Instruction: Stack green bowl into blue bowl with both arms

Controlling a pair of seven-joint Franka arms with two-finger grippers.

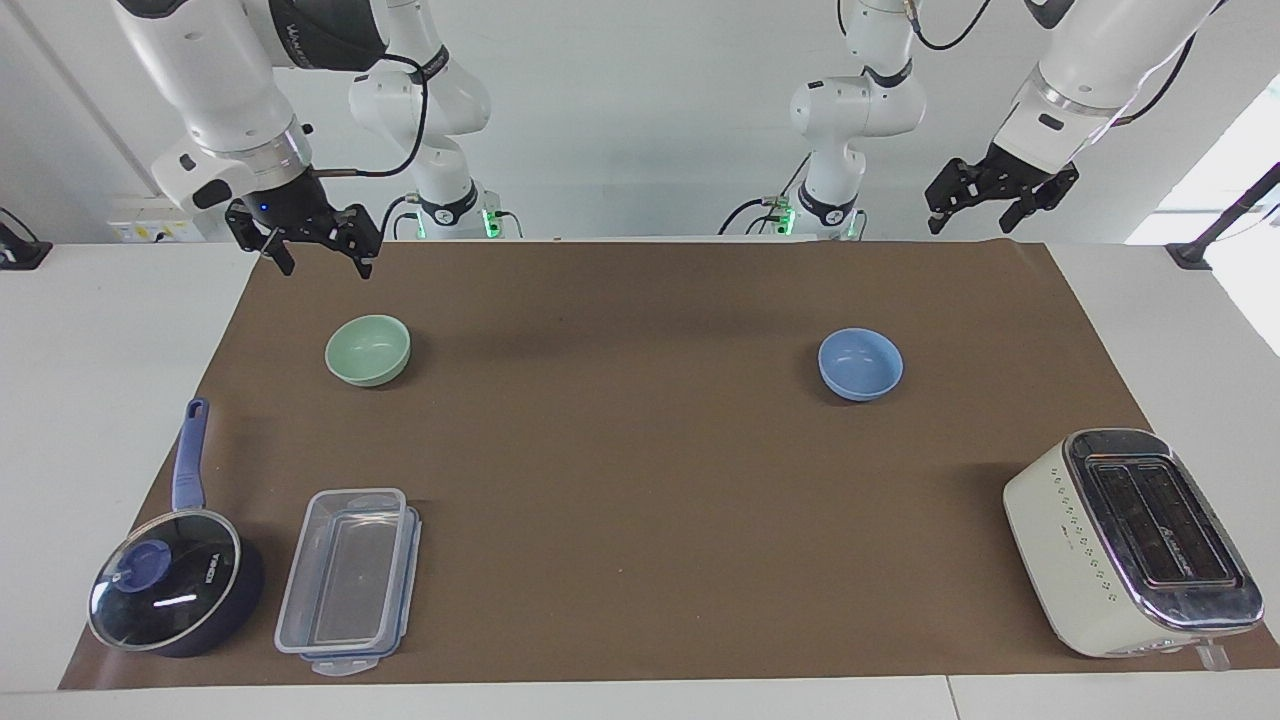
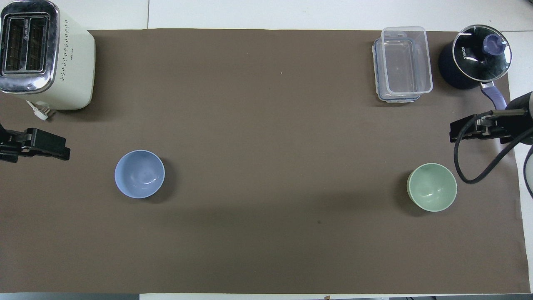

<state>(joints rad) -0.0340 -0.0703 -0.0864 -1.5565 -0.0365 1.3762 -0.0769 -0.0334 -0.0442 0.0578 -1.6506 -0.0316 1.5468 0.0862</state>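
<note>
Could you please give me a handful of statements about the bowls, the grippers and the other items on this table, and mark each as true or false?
1. The green bowl sits inside the blue bowl. False: they stand apart on the brown mat, the green toward the right arm's end, the blue toward the left arm's.
2. The right gripper holds nothing, with its jaws open. True.
3. The toaster is nearer to the robots than the blue bowl. False: it is farther.
4. The saucepan has its glass lid on. True.
5. The left gripper grips the blue bowl. False: it hangs empty above the mat's edge.
</note>
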